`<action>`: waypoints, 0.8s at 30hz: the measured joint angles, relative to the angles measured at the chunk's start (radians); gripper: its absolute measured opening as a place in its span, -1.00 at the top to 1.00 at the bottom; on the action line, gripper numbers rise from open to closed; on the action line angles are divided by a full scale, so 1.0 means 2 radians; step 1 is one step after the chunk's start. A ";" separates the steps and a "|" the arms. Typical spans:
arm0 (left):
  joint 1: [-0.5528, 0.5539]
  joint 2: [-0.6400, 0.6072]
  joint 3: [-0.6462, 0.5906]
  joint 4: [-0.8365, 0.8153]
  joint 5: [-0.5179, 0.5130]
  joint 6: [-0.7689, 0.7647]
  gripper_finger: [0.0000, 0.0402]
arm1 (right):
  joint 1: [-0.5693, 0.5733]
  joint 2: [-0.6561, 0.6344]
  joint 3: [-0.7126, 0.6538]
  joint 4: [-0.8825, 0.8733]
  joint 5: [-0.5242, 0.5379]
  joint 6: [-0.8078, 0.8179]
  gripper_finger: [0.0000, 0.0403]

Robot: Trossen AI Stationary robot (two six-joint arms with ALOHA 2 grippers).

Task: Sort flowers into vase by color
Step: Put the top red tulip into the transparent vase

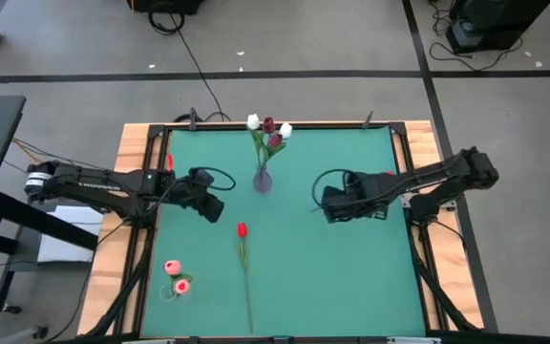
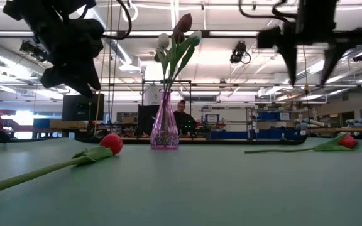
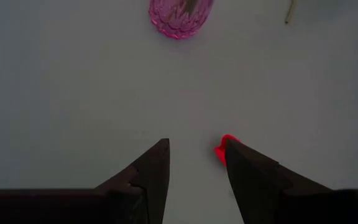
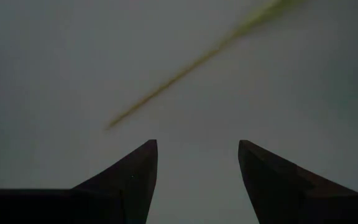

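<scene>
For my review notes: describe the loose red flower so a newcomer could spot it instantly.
On the green table, look near the middle, in front of the pink glass vase holding white and dark red flowers. The red flower lies flat there, long stem trailing toward the front edge; some of the other flowers stand in the vase.

purple vase (image 1: 263, 179) with white and dark red tulips stands between left gripper (image 1: 208, 204) and right gripper (image 1: 337, 204); red tulip (image 1: 243, 232) lies just beside the left gripper.

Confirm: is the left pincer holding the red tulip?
No. In the high view the red tulip lies flat on the green table, and the left pincer hangs open and empty beside it.
</scene>
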State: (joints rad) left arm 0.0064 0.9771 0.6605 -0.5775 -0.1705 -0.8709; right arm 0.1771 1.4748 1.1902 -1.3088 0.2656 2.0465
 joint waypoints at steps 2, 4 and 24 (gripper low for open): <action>0.005 0.000 0.000 0.000 0.000 0.000 0.20 | -0.002 -0.011 -0.036 -0.001 0.001 0.057 -0.15; 0.010 0.000 0.000 0.000 0.000 0.000 0.20 | -0.003 -0.019 -0.069 0.002 0.002 0.115 -0.14; 0.016 0.003 0.000 -0.001 0.000 -0.023 0.20 | -0.228 -0.061 -0.295 0.258 -0.016 0.089 -0.14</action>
State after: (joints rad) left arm 0.0383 0.9825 0.6605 -0.5785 -0.1711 -0.9172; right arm -0.2782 1.3533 0.5994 -0.7926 0.2340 2.2235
